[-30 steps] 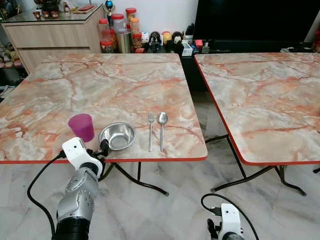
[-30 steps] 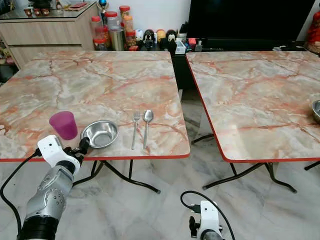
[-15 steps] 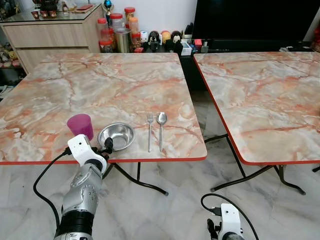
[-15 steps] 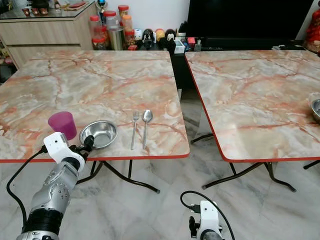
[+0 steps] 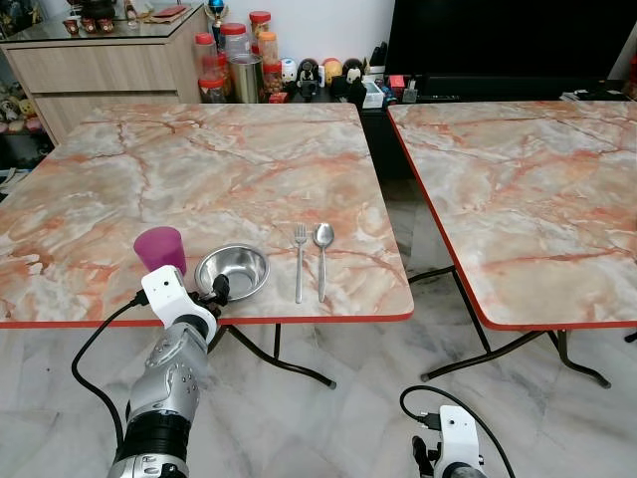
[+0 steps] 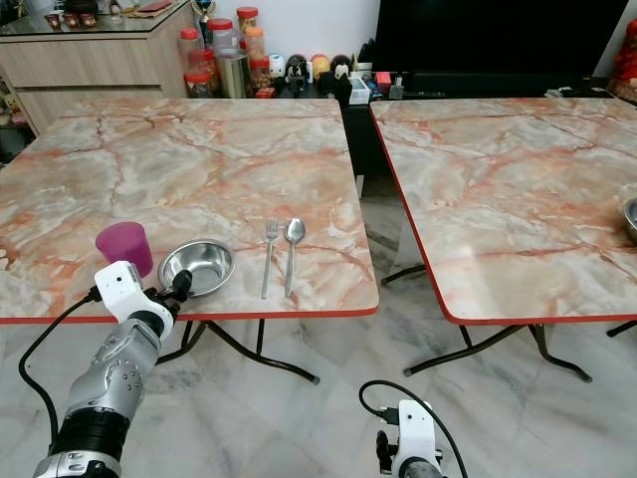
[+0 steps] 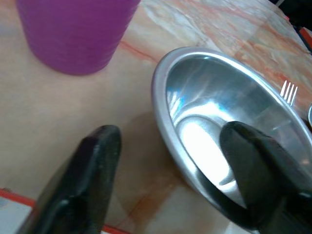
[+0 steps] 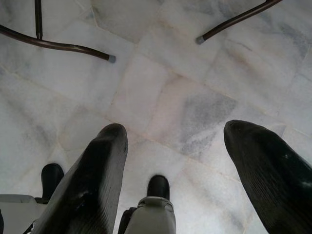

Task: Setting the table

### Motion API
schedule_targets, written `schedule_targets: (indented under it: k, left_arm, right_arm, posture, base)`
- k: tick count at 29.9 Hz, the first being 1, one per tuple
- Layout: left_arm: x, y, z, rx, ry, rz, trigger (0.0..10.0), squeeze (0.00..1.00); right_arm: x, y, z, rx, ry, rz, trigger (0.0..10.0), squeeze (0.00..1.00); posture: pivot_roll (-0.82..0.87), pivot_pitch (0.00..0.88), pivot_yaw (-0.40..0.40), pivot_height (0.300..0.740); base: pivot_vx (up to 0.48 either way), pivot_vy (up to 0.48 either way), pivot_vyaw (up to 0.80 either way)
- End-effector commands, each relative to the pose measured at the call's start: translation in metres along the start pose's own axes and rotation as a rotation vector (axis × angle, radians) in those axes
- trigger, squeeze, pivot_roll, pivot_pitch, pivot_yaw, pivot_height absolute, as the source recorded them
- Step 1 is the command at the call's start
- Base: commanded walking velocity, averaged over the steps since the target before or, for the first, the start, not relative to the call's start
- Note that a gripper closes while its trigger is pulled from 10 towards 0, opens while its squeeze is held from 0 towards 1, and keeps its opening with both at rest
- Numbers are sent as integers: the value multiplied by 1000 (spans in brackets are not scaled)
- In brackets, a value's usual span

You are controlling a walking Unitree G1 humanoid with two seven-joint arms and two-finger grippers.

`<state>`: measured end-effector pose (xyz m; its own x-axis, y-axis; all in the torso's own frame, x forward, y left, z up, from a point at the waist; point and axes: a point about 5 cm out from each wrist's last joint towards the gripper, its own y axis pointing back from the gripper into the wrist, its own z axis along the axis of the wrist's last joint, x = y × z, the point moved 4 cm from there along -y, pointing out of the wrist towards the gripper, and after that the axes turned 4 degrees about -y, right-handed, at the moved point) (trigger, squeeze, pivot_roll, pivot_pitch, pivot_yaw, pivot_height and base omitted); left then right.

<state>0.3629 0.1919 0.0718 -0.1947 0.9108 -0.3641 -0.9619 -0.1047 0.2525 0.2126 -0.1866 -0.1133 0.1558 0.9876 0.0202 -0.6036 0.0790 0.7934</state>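
A steel bowl (image 5: 233, 271) stands near the front edge of the left marble table (image 5: 119, 189). A purple cup (image 5: 160, 249) is just to its left, and a fork (image 5: 299, 261) and a spoon (image 5: 321, 257) lie side by side to its right. My left gripper (image 5: 214, 292) is at the bowl's near-left rim. In the left wrist view the gripper (image 7: 168, 136) is open and straddles the rim, one finger (image 7: 253, 161) over the bowl's (image 7: 209, 122) inside, the other over the tabletop below the cup (image 7: 78, 34). My right gripper (image 8: 175, 131) hangs open above the floor.
A second marble table (image 5: 528, 199) stands to the right across a narrow gap, with another steel bowl (image 6: 630, 217) at its far right edge. Behind are a wooden cabinet (image 5: 109, 65), several jars (image 5: 239, 65) and a dark TV (image 5: 498, 45). Table legs (image 5: 279, 363) cross the marble floor.
My left arm has edged right and forward along the table's front edge, bringing its fingers closer around the bowl's rim. The bowl, cup, fork and spoon have stayed put.
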Motion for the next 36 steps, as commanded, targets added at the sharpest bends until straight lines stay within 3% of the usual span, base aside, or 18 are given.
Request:
schedule_targets:
  k: [1, 36]
  left_arm:
    - [-5, -2, 0, 4, -1, -9, 0, 0]
    - [0, -1, -2, 8, -10, -10, 0, 0]
  right_arm:
    - [-1, 0, 0, -2, -13, -3, 10000, 0]
    - [1, 0, 0, -1, -5, 6, 10000, 0]
  posture:
    - [62, 0, -1, 714]
    - [65, 0, 1, 714]
  base:
    - [0, 0, 0]
    - [0, 0, 0]
